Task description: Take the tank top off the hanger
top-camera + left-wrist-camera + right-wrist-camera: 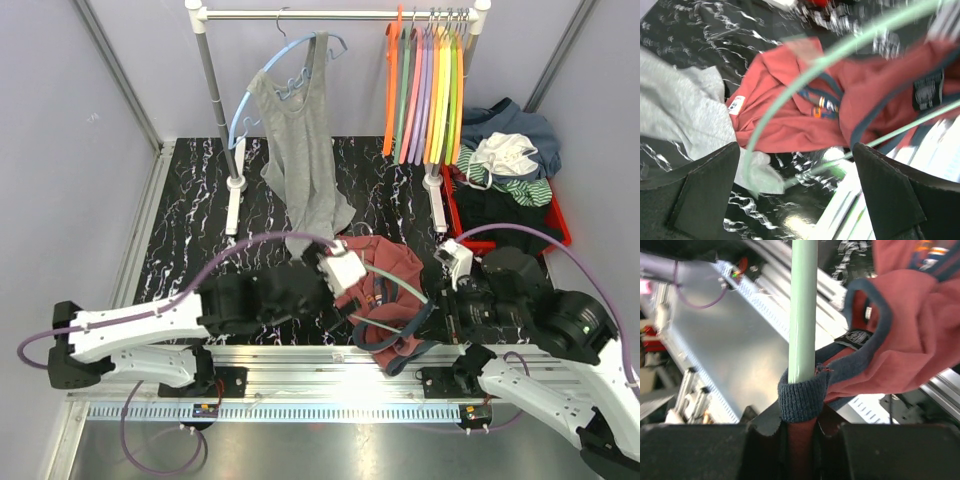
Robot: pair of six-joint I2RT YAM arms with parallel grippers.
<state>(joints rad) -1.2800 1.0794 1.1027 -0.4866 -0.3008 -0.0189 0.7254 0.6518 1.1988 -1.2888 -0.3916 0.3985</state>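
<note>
A black marbled table (190, 230) holds a clothes rack (340, 14) at 12 o'clock. The red tank top (395, 265) lies at 6 o'clock, threaded on a green hanger (803, 315). The right gripper (800, 427) is clamped on the hanger and the top's navy strap (802, 402). The left gripper (795, 165) hovers over the top, fingers spread wide.

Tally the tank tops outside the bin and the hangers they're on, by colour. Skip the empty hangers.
Grey tank top: 1
Red tank top: 1
Blue hanger: 1
Green hanger: 1
Total: 4
</note>
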